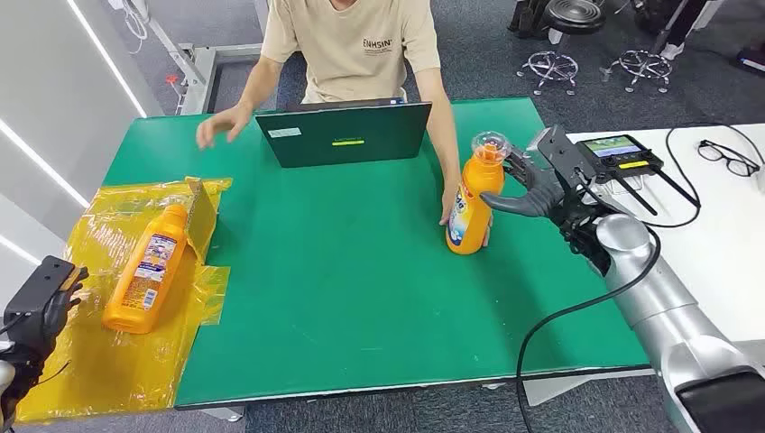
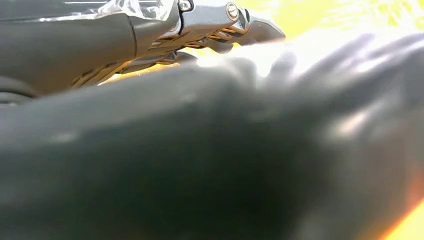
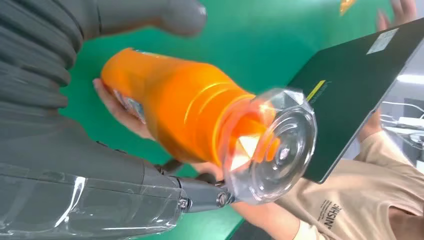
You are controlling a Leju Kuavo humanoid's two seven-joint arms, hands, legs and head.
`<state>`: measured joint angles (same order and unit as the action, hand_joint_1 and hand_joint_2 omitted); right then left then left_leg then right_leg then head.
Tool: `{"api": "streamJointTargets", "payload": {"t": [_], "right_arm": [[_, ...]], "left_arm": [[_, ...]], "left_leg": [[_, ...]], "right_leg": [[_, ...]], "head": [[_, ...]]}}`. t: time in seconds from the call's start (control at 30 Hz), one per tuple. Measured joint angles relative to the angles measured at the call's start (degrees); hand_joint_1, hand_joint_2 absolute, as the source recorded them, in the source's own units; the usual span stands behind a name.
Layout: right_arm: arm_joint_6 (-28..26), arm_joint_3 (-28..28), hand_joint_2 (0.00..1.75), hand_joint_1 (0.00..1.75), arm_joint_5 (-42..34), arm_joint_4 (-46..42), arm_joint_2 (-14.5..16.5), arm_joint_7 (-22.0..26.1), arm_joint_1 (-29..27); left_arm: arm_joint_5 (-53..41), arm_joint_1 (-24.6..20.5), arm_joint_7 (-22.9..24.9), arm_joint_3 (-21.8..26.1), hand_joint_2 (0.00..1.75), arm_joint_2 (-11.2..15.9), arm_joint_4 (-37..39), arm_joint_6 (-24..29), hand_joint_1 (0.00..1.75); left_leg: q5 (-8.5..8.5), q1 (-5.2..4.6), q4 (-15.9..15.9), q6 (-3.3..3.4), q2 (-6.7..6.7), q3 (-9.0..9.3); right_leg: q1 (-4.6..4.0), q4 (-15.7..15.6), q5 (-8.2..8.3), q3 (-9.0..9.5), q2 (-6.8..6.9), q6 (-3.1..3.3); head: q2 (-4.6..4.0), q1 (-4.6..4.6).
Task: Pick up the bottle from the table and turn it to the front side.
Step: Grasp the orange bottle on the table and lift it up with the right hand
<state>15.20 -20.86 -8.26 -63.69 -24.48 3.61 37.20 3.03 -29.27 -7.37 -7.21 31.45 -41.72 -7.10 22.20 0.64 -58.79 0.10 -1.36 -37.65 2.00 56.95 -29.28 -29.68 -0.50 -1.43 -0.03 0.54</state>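
Two robot hands show in the head view, described here from nearest to farthest. At seven o'clock, low at the picture's edge, the left hand (image 1: 41, 302) hovers beside a crinkled yellow plastic sheet (image 1: 99, 361); whether its fingers are spread or curled cannot be told, and its own wrist camera is too blurred to help. On that sheet, at nine o'clock, a second orange bottle with a printed label (image 1: 144, 271) lies on its side.

Farther out, at about two o'clock on the green tabletop (image 1: 343, 271), stands the task's thing: an upright orange detergent bottle with a clear faceted cap (image 1: 474, 203). The right hand (image 1: 528, 185) is spread wide around its neck and shoulder, thumb on one side, dark fingers (image 3: 200, 192) on the other, not yet closed. A person's hand (image 1: 448, 203) steadies the bottle from behind.

To do this step well, the fingers should probably close lower, on the broad body rather than the slippery cap, and firm up before lifting, so the person can let go.

At twelve o'clock sits a dark green open laptop (image 1: 343, 133).
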Motion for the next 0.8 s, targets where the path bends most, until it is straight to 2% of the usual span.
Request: {"api": "streamJointTargets", "payload": {"t": [0.63,0.77,0.8], "right_arm": [[-0.6,-3.4,1.75,1.72,-0.7,2.1,3.7,-0.1,4.9],[-0.4,-4.8,1.75,0.06,-1.1,2.7,4.6,-0.3,7.1],[-0.4,-5.1,1.75,0.01,-1.1,2.8,4.8,-0.5,7.6]], "left_arm": [[0.3,-0.2,0.2,0.0,0.00,-0.7,0.5,0.2,0.00],[0.5,-0.2,0.2,0.0,0.00,-1.1,0.5,0.6,0.00],[0.5,-0.1,0.2,0.0,0.00,-1.3,0.5,0.8,0.00]], "left_leg": [[0.00,0.00,0.0,0.00,0.01,0.00],[-0.01,0.00,0.0,-0.01,0.01,0.00],[-0.01,0.00,0.0,-0.01,0.01,0.01]], "right_leg": [[0.00,0.0,0.00,-0.01,-0.02,0.00],[0.00,0.0,0.00,-0.01,-0.01,0.00],[0.00,0.0,0.00,-0.01,-0.01,0.00]], "head": [[0.01,0.00],[0.01,0.01],[0.01,0.00]]}}
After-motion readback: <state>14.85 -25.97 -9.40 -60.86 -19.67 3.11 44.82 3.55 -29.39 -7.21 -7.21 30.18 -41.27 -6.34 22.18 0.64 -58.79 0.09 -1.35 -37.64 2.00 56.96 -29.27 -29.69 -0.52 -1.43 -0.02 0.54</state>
